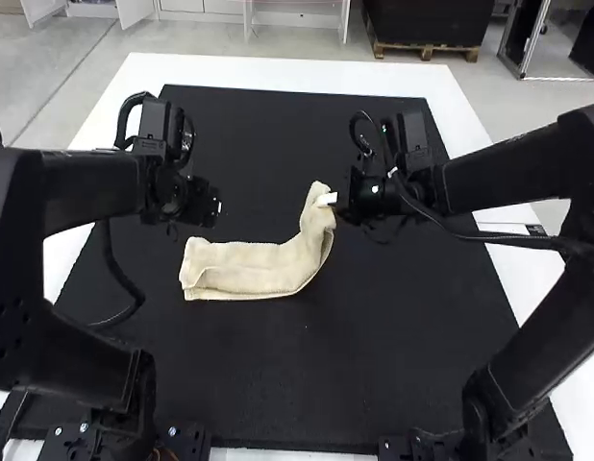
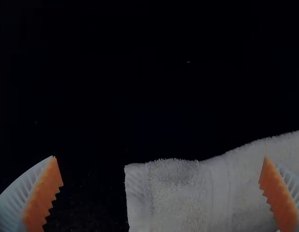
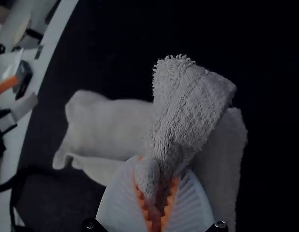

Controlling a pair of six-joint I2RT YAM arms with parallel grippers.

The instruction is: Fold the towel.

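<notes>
Towel [image 2: 178, 198] cut off by left wrist view's edge; pinched part hidden by right fingers [image 1: 326, 200]

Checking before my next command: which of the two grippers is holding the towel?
The right gripper: it is shut on the raised end of the towel. The left gripper stands open near the other end.

Cream terry towel [image 1: 257, 267], folded lengthwise on black mat, one end raised.

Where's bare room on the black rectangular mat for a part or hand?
Mat: beyond the folded cream towel, between left arm and right arm; also the towel's near side. Crowded: left gripper along the towel to right gripper, pinching its raised end.
</notes>
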